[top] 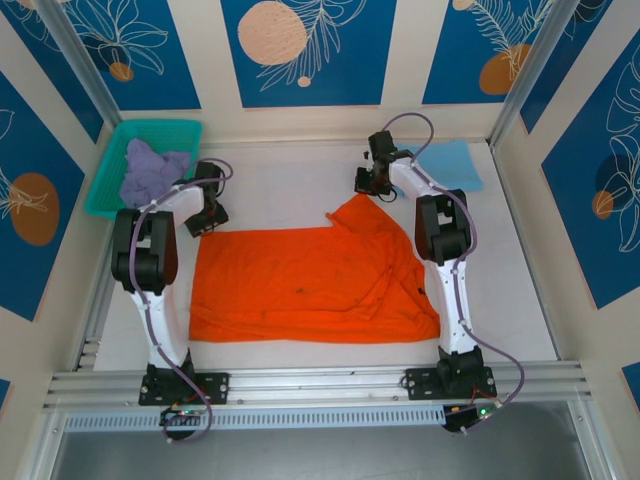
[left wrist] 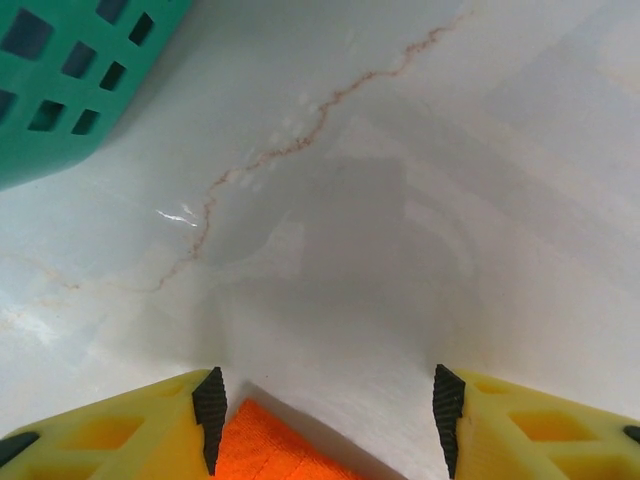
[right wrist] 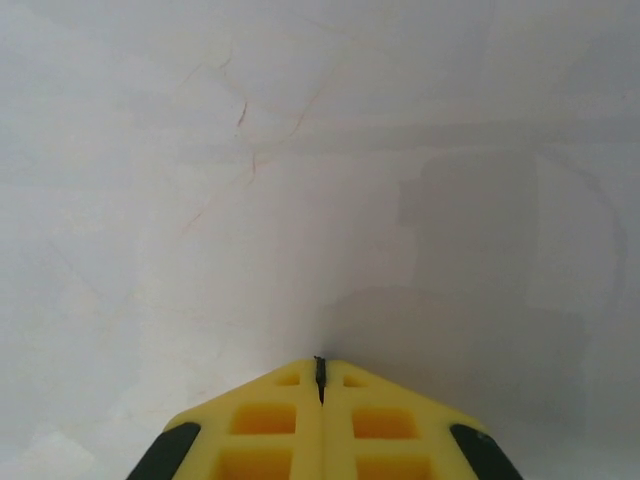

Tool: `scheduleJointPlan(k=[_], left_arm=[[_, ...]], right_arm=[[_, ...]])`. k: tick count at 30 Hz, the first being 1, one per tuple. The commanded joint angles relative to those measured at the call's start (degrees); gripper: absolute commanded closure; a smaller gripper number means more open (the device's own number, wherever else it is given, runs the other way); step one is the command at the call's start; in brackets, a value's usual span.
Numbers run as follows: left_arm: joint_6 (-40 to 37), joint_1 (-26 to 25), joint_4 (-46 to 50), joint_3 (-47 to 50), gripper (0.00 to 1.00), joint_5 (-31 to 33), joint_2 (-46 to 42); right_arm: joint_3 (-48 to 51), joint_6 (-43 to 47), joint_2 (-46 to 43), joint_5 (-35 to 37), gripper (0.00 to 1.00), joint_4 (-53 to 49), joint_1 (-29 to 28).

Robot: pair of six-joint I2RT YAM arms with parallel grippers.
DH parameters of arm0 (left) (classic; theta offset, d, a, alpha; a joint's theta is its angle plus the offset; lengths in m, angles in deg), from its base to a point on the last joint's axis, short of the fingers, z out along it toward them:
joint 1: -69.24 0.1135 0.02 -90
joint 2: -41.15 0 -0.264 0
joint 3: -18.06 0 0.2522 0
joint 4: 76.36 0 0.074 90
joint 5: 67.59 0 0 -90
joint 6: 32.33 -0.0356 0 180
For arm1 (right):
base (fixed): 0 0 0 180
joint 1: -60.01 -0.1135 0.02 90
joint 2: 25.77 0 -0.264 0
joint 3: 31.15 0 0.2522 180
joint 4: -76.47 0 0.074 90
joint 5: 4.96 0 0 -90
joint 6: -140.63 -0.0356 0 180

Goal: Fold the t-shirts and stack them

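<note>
The bright orange t-shirt lies spread flat in the middle of the table, with one sleeve bunched at its back right. A light blue t-shirt lies folded at the back right. The pale lavender t-shirt is crumpled in the basket. My left gripper hovers at the orange shirt's back left corner. It is open, and that corner shows between its fingers. My right gripper sits just behind the bunched sleeve. It is shut over bare table, with no cloth in it.
The teal mesh basket stands at the back left, close to my left gripper; its wall fills the left wrist view's upper left. Walls enclose the back and sides. Bare white tabletop lies between the two grippers.
</note>
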Motion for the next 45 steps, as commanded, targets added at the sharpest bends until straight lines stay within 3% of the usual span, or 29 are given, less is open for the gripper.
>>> scheduleJointPlan(k=[1,11,18,35,45], left_arm=[[0.82,1.98,3.4,3.21,0.42,-1.95,-0.66],[1.66,0.58,2.01,5.98,0.49,-0.51,-2.08],[2.75,-0.19,1.92,5.93,0.63,1.14,-0.95],[2.41,-2.92,1.71,6.27,0.64,2.58,-2.11],[2.5,-5.0,1.87,5.6,0.77,5.93,-0.47]], right_arm=[[2.89,-0.64,-1.47,-3.15,0.96,-0.66,0.11],[10.69,-2.43,-7.41,-7.22,1.0,7.78,1.44],[14.4,-3.44,-10.29,-9.24,1.0,11.3,2.27],[19.38,-5.74,-14.36,-12.61,1.0,16.63,3.96],[20.62,-6.78,-15.21,-13.77,1.0,17.95,4.53]])
